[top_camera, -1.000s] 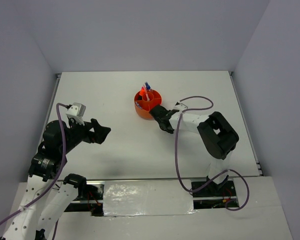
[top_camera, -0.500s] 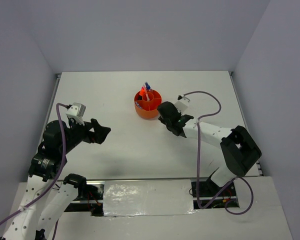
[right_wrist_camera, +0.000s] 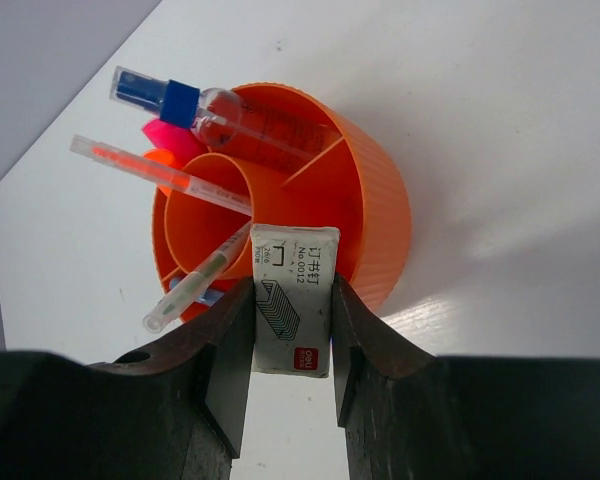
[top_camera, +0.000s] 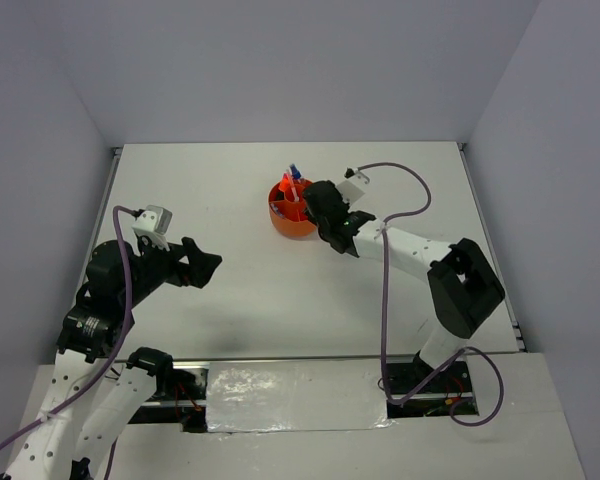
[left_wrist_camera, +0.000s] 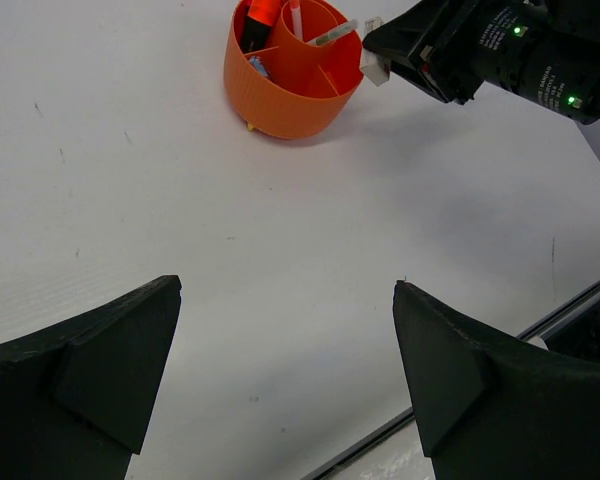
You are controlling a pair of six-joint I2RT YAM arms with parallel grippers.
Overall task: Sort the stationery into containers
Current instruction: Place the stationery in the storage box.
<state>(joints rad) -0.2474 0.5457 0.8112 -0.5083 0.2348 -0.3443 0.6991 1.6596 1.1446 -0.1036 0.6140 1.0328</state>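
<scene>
Orange tub (top_camera: 288, 214): far part of the white table (top_camera: 230, 290), about midway across.
Right gripper (right_wrist_camera: 290, 292): fingers clamped narrowly on a small white box (right_wrist_camera: 293, 300), held upright at the tub's right rim.
Central cup: thin pink pen (right_wrist_camera: 160, 170) and grey pen (right_wrist_camera: 195, 280), both leaning out.
Outer compartment: blue-capped bottle (right_wrist_camera: 180, 100), tilted over the rim.
Left gripper (left_wrist_camera: 285, 290): spread wide, holding nothing, above bare table near left, well apart from the tub.

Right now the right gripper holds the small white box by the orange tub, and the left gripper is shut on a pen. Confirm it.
Wrong on the left gripper: the left wrist view shows it open and empty. The rest stands: the right gripper holds the small white box by the orange tub.
</scene>
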